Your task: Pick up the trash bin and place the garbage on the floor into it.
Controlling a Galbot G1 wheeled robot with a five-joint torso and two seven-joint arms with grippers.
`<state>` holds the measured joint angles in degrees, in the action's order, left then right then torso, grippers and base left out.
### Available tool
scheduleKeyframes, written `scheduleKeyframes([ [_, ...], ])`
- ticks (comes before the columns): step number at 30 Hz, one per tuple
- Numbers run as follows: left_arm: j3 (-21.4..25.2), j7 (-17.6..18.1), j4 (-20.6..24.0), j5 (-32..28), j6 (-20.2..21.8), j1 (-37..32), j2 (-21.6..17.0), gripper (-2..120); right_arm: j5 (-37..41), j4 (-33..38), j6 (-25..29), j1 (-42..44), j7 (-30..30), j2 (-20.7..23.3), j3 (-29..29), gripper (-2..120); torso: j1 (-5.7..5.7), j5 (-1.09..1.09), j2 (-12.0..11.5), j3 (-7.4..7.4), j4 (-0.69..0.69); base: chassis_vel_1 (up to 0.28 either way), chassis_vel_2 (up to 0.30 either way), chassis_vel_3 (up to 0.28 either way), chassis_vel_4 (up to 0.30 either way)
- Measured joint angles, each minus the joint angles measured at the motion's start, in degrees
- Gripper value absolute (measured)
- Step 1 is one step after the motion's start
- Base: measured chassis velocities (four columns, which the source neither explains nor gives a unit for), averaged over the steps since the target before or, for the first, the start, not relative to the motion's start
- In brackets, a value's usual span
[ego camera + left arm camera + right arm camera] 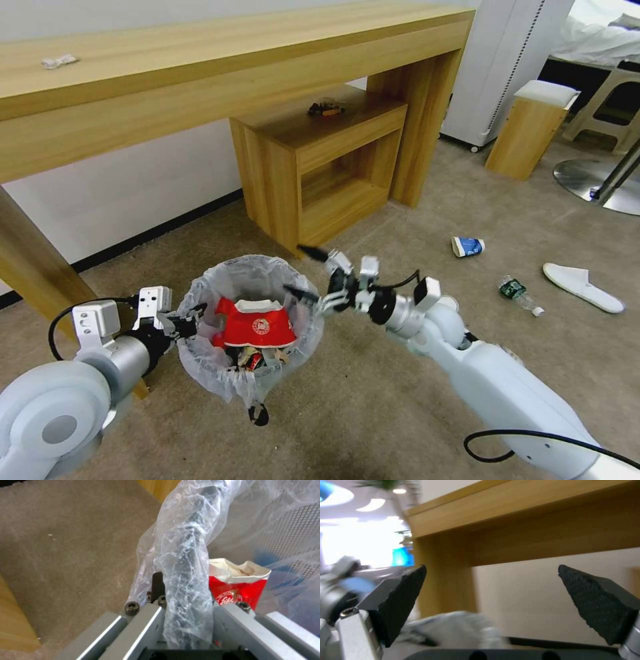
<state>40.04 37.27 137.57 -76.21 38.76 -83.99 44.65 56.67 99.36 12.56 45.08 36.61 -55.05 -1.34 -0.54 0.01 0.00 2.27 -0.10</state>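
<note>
Now left gripper (186, 610) pinches trash bin (250, 333) rim — right gripper (308, 272) agape.

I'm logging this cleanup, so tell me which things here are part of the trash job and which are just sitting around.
Job: small black bag-lined trash bin clamped by left claw; open right claw; blue paper cup, clear plastic bottle, white slipper on beige carpet.
Idle: long wooden table, small wooden stool.

Bag-lined trash bin (250, 327) (holding red cup (259, 325)); bottle (520, 294) on floor (400, 220)
</note>
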Motion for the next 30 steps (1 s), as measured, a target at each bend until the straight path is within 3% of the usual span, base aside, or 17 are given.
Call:
scheduleKeyframes([
  [2, -0.05, 0.2, -0.02, 0.31, -0.07, -0.01, 0.03, 0, -0.13, 0.87, -0.33, 1.19, -2.93, 0.62, 1.89, 100, 0.0, 0.0, 0.0, 0.0, 0.0, 0.0, 0.0, 0.0, 0.0],
  [5, -0.28, 0.48, -0.2, 1.45, -0.58, 0.09, 0.13, 0, -2.08, 3.21, -0.35, 5.26, -13.08, 2.5, 7.29, 100, 0.0, 0.0, 0.0, 0.0, -0.01, 0.0, 0.0, 0.0, 0.0],
  [6, -0.28, 0.48, -0.2, 1.45, -0.58, 0.09, 0.13, 0, -2.08, 3.21, -0.35, 5.26, -13.08, 2.5, 7.29, 100, 0.0, 0.0, 0.0, 0.0, -0.01, 0.0, 0.0, 0.0, 0.0],
  [9, -0.22, 0.69, -0.22, 1.69, -0.65, 0.3, 0.59, 0, -4.79, 5.76, -1.39, 9.83, -21.15, 4.24, 14.27, 100, 0.0, 0.0, 0.0, 0.0, -0.01, 0.0, 0.0, 0.0, 0.0],
  [19, 0.73, 0.68, -0.69, 1.72, -0.64, 0.4, 2.06, 0, -10.37, 9.76, -3.5, 19.89, -29.88, 5.36, 28.54, 100, 0.0, 0.0, 0.0, 0.0, -0.01, 0.0, 0.0, 0.0, 0.0],
  [30, 1.85, 0.01, -0.84, 2.9, -0.62, 0.23, 3.96, 0, -16.84, 13.71, -4.13, 29.83, -31.71, 2.03, 38.75, 100, 0.0, -0.01, 0.0, -0.01, -0.01, 0.0, 0.0, 0.0, 0.0],
])
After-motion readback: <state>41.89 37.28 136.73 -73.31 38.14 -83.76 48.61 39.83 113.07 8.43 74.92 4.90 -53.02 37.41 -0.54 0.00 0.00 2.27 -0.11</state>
